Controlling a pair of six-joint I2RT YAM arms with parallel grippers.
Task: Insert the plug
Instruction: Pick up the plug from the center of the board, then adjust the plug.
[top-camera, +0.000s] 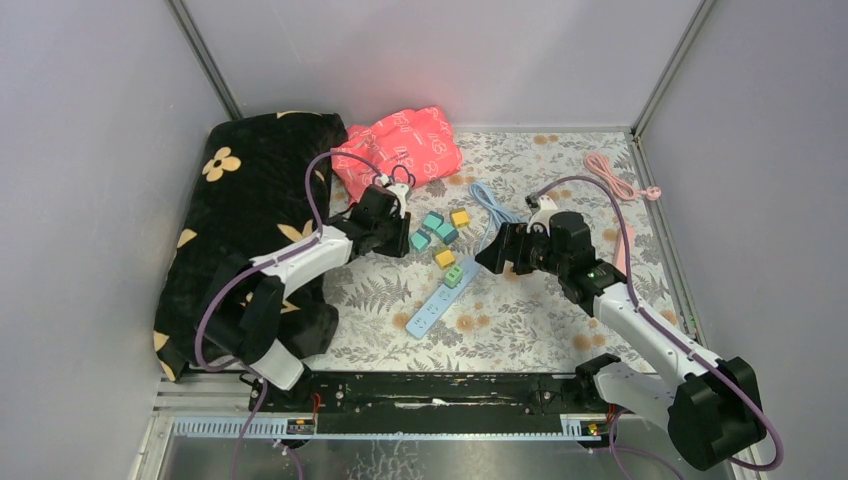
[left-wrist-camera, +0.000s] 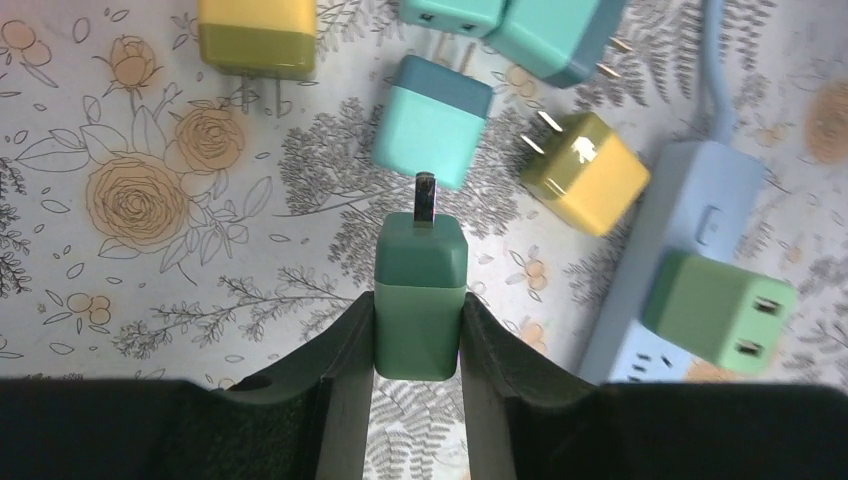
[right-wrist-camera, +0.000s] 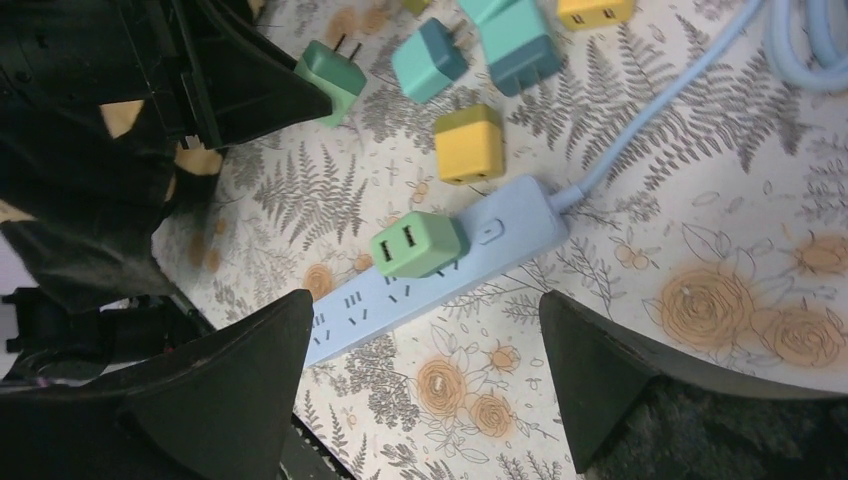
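- The small dark green cube-shaped plastic plug (left-wrist-camera: 420, 270) has rounded edges, with metal prongs on its far face pointing away from the wrist.
- The left tool (left-wrist-camera: 418, 312) is clamped on this plug, one black finger pressed to each side.
- The right tool (right-wrist-camera: 425, 325) stands wide apart and holds nothing. It is over the long pale blue power strip (right-wrist-camera: 350, 315), where a light green cube plug (right-wrist-camera: 415, 245) sits in a socket.
- The held plug is over the floral-patterned worktop (left-wrist-camera: 150, 200), its prongs near a loose teal cube plug (left-wrist-camera: 430, 130) and apart from the strip.
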